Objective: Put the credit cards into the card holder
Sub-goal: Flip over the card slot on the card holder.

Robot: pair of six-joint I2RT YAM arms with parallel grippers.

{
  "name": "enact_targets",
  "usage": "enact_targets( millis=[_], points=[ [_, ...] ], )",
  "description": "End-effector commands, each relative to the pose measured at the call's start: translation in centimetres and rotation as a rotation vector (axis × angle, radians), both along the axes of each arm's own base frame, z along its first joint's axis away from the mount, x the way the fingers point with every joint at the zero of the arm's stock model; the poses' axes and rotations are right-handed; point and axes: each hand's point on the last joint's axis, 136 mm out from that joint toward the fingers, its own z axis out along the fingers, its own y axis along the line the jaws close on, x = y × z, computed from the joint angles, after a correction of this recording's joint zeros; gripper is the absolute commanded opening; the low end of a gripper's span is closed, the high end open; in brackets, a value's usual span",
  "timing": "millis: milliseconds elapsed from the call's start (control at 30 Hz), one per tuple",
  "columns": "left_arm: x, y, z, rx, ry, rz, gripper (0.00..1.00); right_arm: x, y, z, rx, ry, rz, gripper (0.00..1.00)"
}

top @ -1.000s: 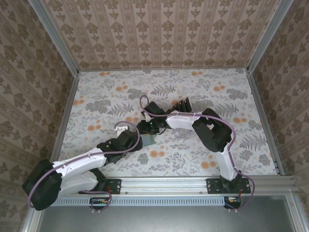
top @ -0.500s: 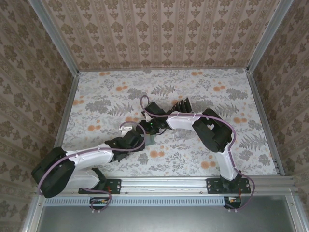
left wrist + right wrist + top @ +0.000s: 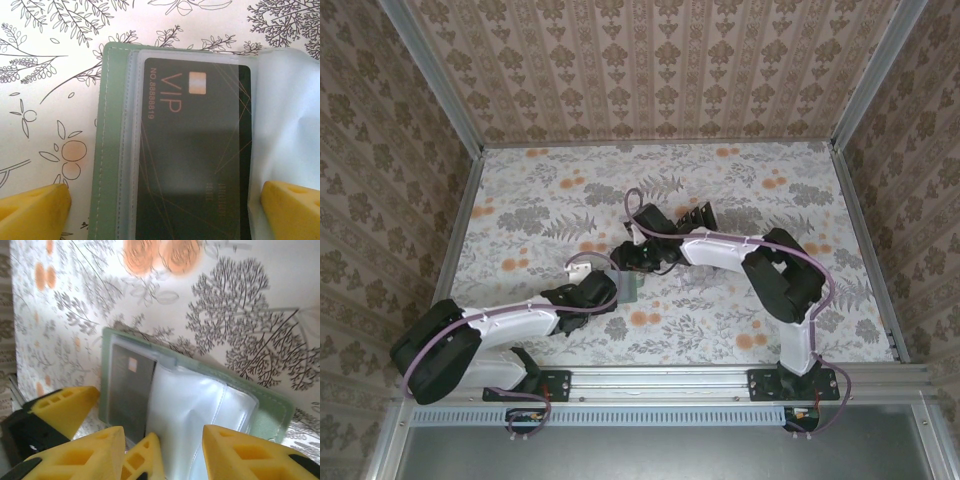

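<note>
The grey-green card holder (image 3: 107,150) lies flat on the table, also seen from above (image 3: 631,291) and from the right wrist (image 3: 270,412). A black credit card (image 3: 195,150) marked VIP sits inside its clear pocket (image 3: 125,390). My left gripper (image 3: 165,210) is open wide and straddles the holder, one fingertip (image 3: 35,210) on the table at its left, the other on the white plastic sleeve. My right gripper (image 3: 165,460) hovers over the puffed-up sleeve (image 3: 200,410), jaws apart with nothing gripped. From above, both grippers meet at the holder (image 3: 620,275).
Several black cards stand fanned in a rack (image 3: 698,215) just behind the right forearm. The left gripper's yellow fingers (image 3: 65,407) crowd the right wrist view. Metal rails and patterned walls (image 3: 440,100) bound the floral table.
The left arm's elbow has swung up and right while its gripper stayed at the holder. The right arm has shifted to the right, its wrist drawn back slightly from the holder.
</note>
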Motion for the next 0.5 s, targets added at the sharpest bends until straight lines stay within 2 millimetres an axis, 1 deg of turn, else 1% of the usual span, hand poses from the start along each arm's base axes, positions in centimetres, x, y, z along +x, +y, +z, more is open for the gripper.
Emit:
enact_targets(
  millis=[0, 267, 467],
  points=[
    [-0.8, 1.3, -0.8, 0.059, 0.031, 0.026, 1.0, -0.1, -0.6, 0.2, -0.006, -0.006, -0.015, 0.47],
    [-0.9, 1.4, -0.8, 0.055, 0.032, 0.029, 1.0, -1.3, 0.4, -1.5, -0.004, 0.029, -0.002, 0.46],
    [-0.9, 1.5, -0.7, 0.055, 0.03, 0.029, 1.0, -1.9, 0.5, -3.1, -0.019, 0.057, -0.002, 0.46]
  ],
)
